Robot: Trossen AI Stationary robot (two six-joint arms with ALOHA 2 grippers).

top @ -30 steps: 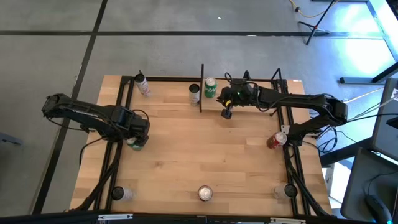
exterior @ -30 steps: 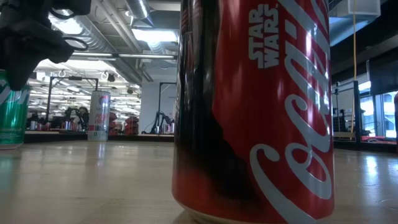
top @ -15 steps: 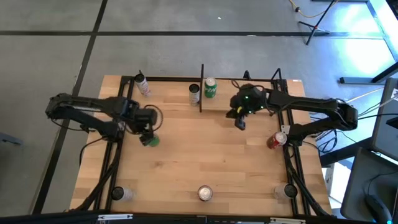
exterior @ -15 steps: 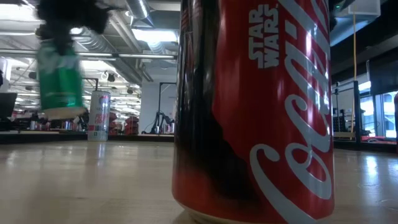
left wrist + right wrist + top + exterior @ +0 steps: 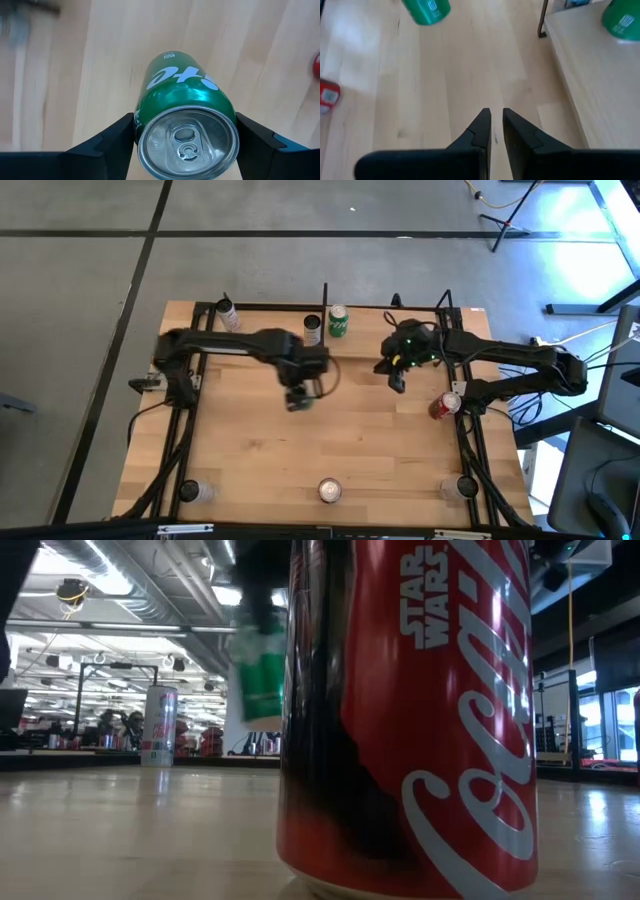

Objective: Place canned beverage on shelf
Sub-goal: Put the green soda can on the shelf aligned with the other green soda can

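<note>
Green can (image 5: 182,117) between left hand (image 5: 185,145) fingers

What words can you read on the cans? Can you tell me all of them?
"STAR WARS": on the big red can right in front of the low camera.
White curly brand script below it: cut off by the picture's edge, not readable whole.
White mark on the green can in the left gripper: not readable.
Tall pale can far back: too small to read.
</note>
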